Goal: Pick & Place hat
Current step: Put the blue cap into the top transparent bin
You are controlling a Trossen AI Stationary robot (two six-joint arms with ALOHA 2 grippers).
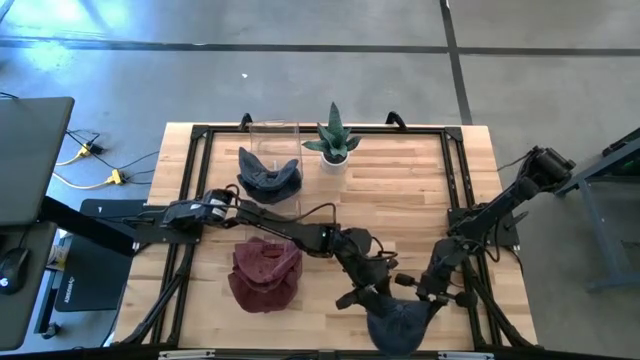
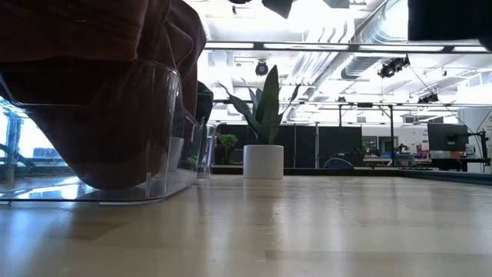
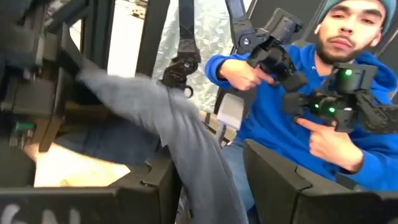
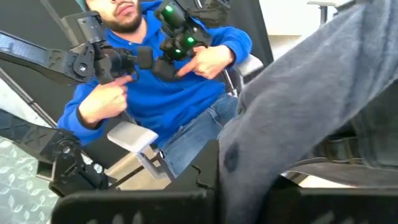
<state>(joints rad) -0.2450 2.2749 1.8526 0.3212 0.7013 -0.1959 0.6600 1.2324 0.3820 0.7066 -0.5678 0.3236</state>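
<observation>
Right arm gripping one grey hat at the table's near edge.

The grey hat (image 1: 398,322) is hanging between the left gripper (image 1: 362,293) and right gripper (image 1: 432,290), only the right clamping a fold of it, probably stretching it open to seat on a stand. The maroon hat (image 1: 266,272) and dark blue hat (image 1: 269,177) are already sitting on clear stands (image 2: 154,131), plant (image 1: 333,140) behind. Fabric is hiding the fingertips; a person's hands (image 3: 323,140) are working controllers beyond the table.
</observation>
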